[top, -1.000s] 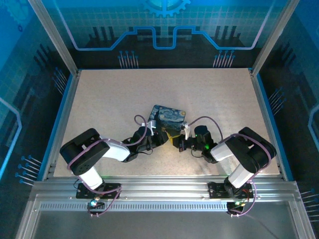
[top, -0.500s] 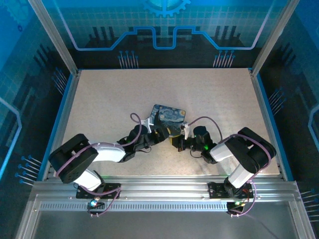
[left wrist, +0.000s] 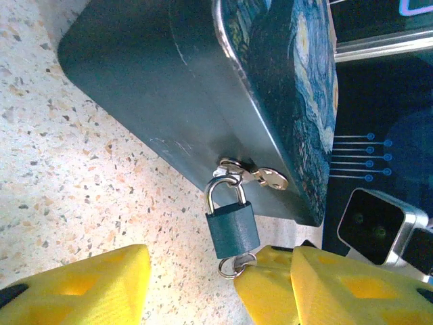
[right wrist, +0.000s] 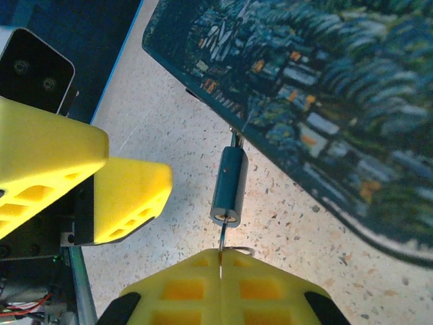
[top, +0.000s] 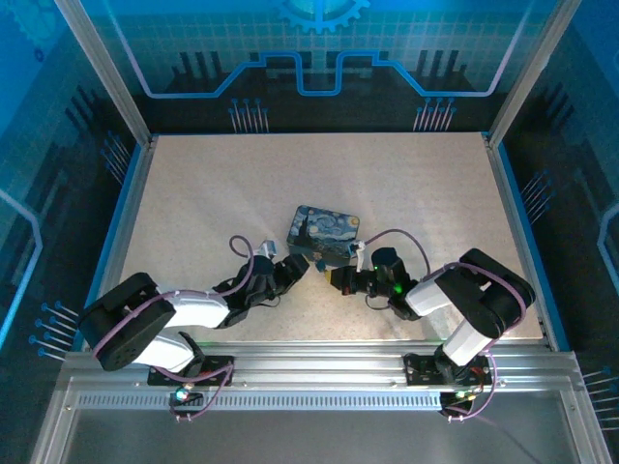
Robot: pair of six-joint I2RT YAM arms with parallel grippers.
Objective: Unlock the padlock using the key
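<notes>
- At the near wall of the tin (left wrist: 169,88), on the speckled table (left wrist: 61,176), shows the padlock (left wrist: 231,227) hung by its shackle from the hasp (left wrist: 254,172), between the two arms' fingers.
- Catches the right gripper (right wrist: 221,271) pinched tight on the key (right wrist: 220,245), the thin blade seen edge-on and meeting the keyhole at the lock's free end.
- Cannot quite settle from these angles how deep the blade sits.
- Shows the left gripper (left wrist: 216,281) spread wide and holding nothing, with a yellow finger (left wrist: 74,284) off to either side of the lock body.
- Reads as the seating-and-turning step, with the shackle not yet sprung.
- To do it well, first close the left fingers on the sides of the body, so as to stop the lock swinging on the hasp.
- Then press the key home along its own line and twist the right wrist about that line.
- Avoid any sideways push, likely to bend so slight a blade or drag the tin.
- Points the lock's keyhole end at the right gripper and the near edge of the table, and its shackle end at the tin.
- Sets the long axis from hasp to key, a little tilted in the left wrist view, with the key blade in line with it.
</notes>
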